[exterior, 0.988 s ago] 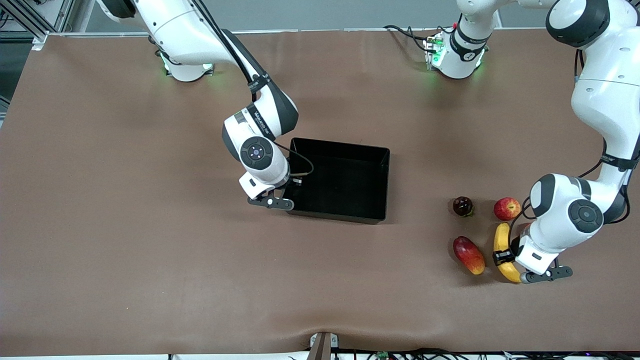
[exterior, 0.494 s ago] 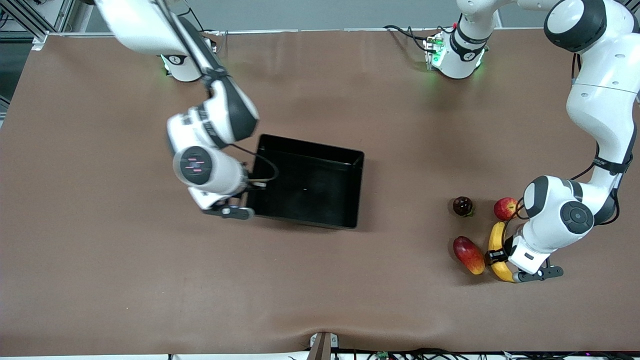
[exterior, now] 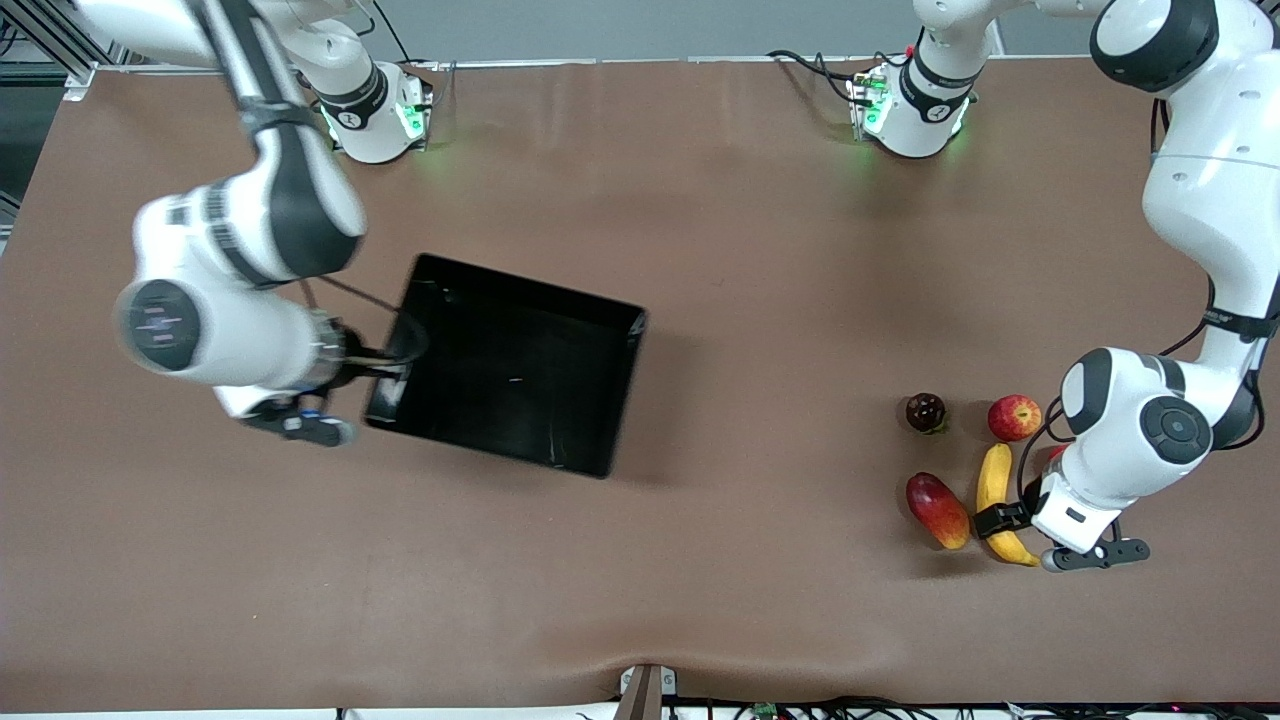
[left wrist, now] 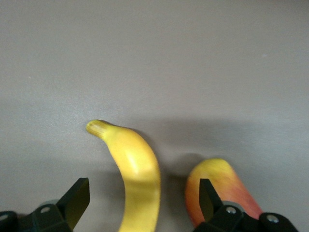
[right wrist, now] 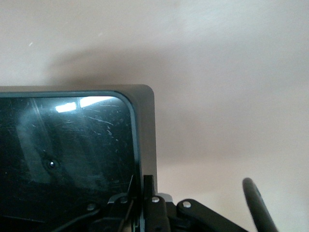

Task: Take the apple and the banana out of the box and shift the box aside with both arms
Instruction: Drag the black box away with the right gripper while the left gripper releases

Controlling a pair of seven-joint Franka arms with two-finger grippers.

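The right gripper (exterior: 385, 375) pinches the wall of the black box (exterior: 520, 372), which is tilted, toward the right arm's end of the table (exterior: 640, 560).

The left gripper (exterior: 1005, 520) has its jaws spread around the banana (exterior: 995, 500) near the table's front edge. The left wrist view shows the mango (left wrist: 219, 188) just beside the banana. The apple (exterior: 1014, 417) and a dark fruit (exterior: 925, 411) lie near.

Your left gripper (exterior: 1012, 521) straddles banana (exterior: 998, 505), fingers apart; mango (exterior: 937, 510) crowds it just beside, apple (exterior: 1014, 417) and dark fruit (exterior: 925, 411) near. Bare worktop (exterior: 780, 300) between fruits and box (exterior: 507, 363) gives you passage.
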